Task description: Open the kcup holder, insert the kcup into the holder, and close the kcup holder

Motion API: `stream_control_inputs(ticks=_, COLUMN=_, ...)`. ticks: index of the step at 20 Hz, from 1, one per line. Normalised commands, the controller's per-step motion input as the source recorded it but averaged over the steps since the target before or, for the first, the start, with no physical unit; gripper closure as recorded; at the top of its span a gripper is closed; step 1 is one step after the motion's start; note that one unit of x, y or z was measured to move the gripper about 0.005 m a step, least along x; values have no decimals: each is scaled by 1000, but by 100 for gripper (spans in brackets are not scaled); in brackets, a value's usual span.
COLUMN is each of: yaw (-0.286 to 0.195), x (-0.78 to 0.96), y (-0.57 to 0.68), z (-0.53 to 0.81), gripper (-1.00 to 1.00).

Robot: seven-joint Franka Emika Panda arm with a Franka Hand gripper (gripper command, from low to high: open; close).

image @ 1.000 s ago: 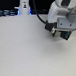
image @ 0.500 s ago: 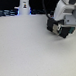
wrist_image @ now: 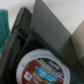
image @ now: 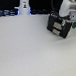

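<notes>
Arm over the kcup holder (image: 61, 25) at far table edge, kcup (wrist_image: 42, 68) lying in its open compartment; finger state unreadable; seat pod flat before closing squarely.

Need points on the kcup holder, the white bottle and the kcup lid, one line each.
kcup holder (image: 59, 25): exterior view, on its black front panel.
white bottle (image: 23, 5): exterior view, on its body.
kcup (wrist_image: 42, 68): wrist view, on the printed round lid, which looks red and blue here.
</notes>
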Motion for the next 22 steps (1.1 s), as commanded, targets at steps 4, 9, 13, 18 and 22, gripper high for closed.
stream_control_inputs(ticks=4, yaw=40, x=-553, y=579, z=21, gripper=-100)
stream_control_inputs(ticks=9, yaw=38, x=-549, y=593, z=15, gripper=-100)
stream_control_inputs(ticks=13, yaw=41, x=-542, y=584, z=18, gripper=-100)
stream_control_inputs(ticks=18, yaw=32, x=-449, y=512, z=162, gripper=-100)
stream_control_inputs(ticks=22, yaw=14, x=99, y=175, z=636, gripper=-100)
